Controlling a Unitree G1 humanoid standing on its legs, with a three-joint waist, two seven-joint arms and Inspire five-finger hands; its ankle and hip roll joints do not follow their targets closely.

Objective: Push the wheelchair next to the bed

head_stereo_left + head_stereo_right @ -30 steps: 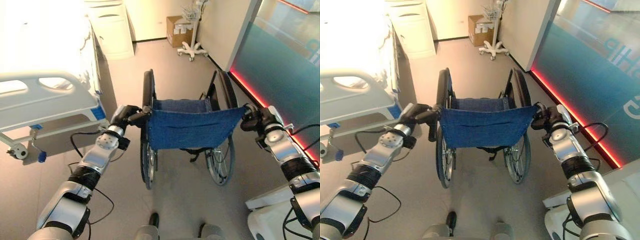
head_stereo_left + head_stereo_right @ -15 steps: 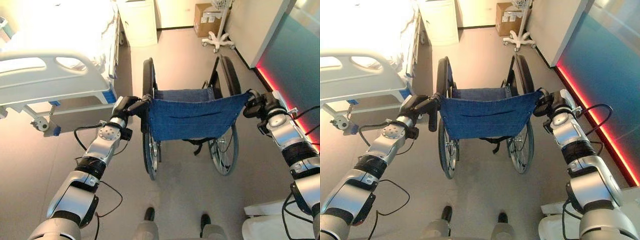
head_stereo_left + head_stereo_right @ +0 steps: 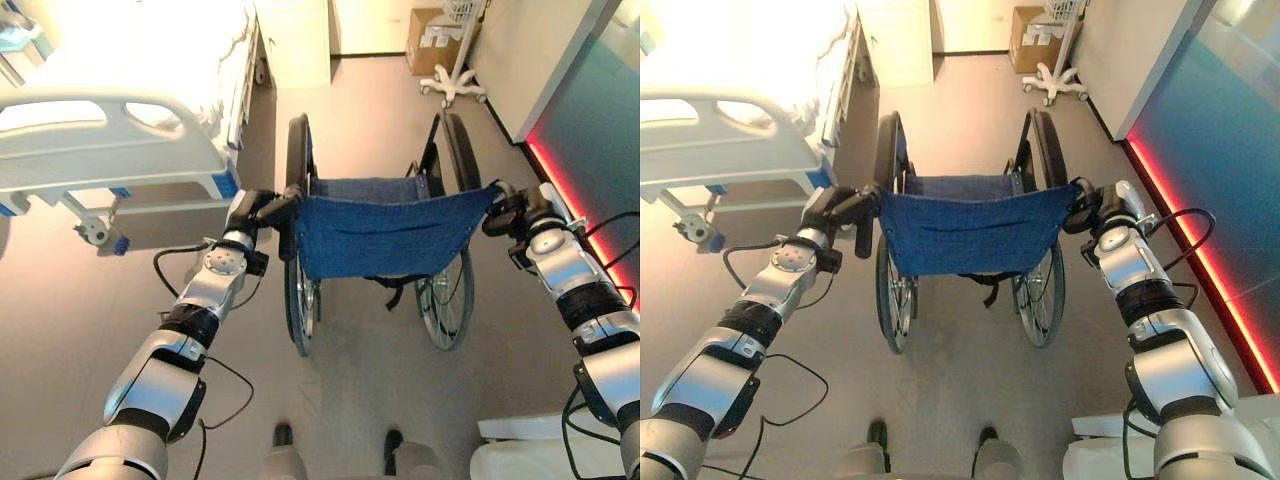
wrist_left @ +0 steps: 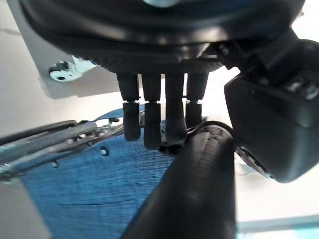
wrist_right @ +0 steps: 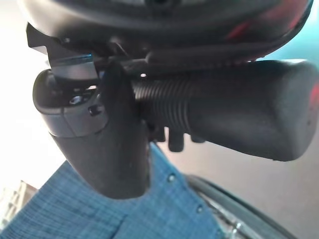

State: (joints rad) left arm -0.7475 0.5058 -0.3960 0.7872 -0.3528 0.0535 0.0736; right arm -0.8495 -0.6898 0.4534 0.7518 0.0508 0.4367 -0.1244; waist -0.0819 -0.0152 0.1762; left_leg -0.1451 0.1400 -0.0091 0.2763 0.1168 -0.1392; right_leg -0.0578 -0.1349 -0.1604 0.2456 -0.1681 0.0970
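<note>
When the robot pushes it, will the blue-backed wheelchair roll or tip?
The blue-backed wheelchair probably rolls easily on its big spoked wheels. With the left hand and right hand on both handles, tipping seems unlikely.

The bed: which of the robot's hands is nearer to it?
Left. The left hand grips the wheelchair handle just beside the bed footboard; the right hand holds the far handle, across the seat back.

One wheelchair (image 3: 378,250), one bed (image 3: 120,130), one cabinet (image 3: 295,40), one cardboard box (image 3: 432,30), one wheeled stand (image 3: 455,80)
</note>
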